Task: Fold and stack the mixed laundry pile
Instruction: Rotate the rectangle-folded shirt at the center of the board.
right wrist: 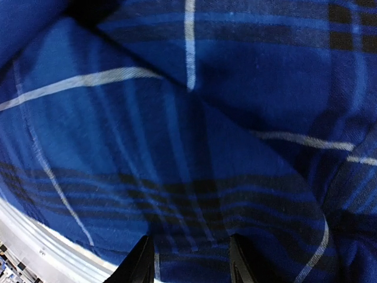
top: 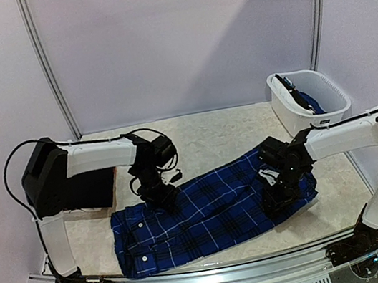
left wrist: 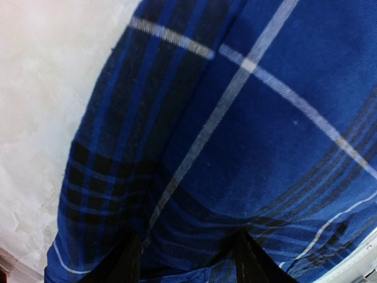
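Observation:
A blue plaid button shirt (top: 208,211) lies spread across the table, buttoned end at the near left. My left gripper (top: 163,193) is down on its far edge. In the left wrist view the gripper (left wrist: 188,242) stands open, its dark fingertips (left wrist: 132,259) pressed into the cloth (left wrist: 253,135), which creases between them. My right gripper (top: 278,195) is on the shirt's right end. In the right wrist view that gripper (right wrist: 189,239) is also open, and the plaid (right wrist: 194,147) lies fairly flat between its fingers (right wrist: 141,259). Neither gripper lifts any cloth.
A white basket (top: 293,113) stands at the back right with dark and blue cloth (top: 305,100) inside. A black mass (top: 88,191) sits at the left, partly behind my left arm. The metal rail (top: 218,274) runs along the near table edge.

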